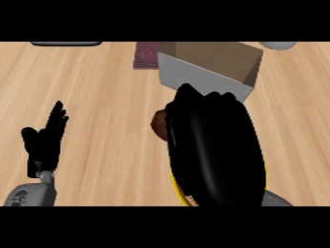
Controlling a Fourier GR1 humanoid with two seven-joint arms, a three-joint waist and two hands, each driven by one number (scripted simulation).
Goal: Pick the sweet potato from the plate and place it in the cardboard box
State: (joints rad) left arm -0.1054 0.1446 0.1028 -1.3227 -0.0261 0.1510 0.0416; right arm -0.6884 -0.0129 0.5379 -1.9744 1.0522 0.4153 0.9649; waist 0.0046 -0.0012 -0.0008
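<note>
Head view shows 1 wooden counter w/ 2 black hands on it. Right hand fills the centre-to-5 o'clock area, seen from its back, fingers pointing toward 12 o'clock; it covers most of what lies beneath. 1 sweet potato, reddish-brown, pokes out at the hand's 9 o'clock side, touching the hand's edge; whether the fingers are curled round it or just lying over it can't be told, since the back of the hand hides the underside. 1 plate, yellow, shows only as a thin rim along the hand's lower left edge, approx 7 o'clock of the hand. 1 cardboard box sits at 12 o'clock of the right hand, open top, pale front wall facing the viewer, brown inside; the fingertips reach close to that front wall, contact unclear. So the potato is at the right hand, held or not, off the plate, not in the box. Left hand shows at 8 o'clock of the view, well apart from the rest, fingers straight and pointing up, holding nothing. Along the far edge: 1 maroon item just beside the box at its 9 o'clock, 1 dark flat object at 11 o'clock, 1 pale grey object at 1 o'clock, both cut off by the edge.
</note>
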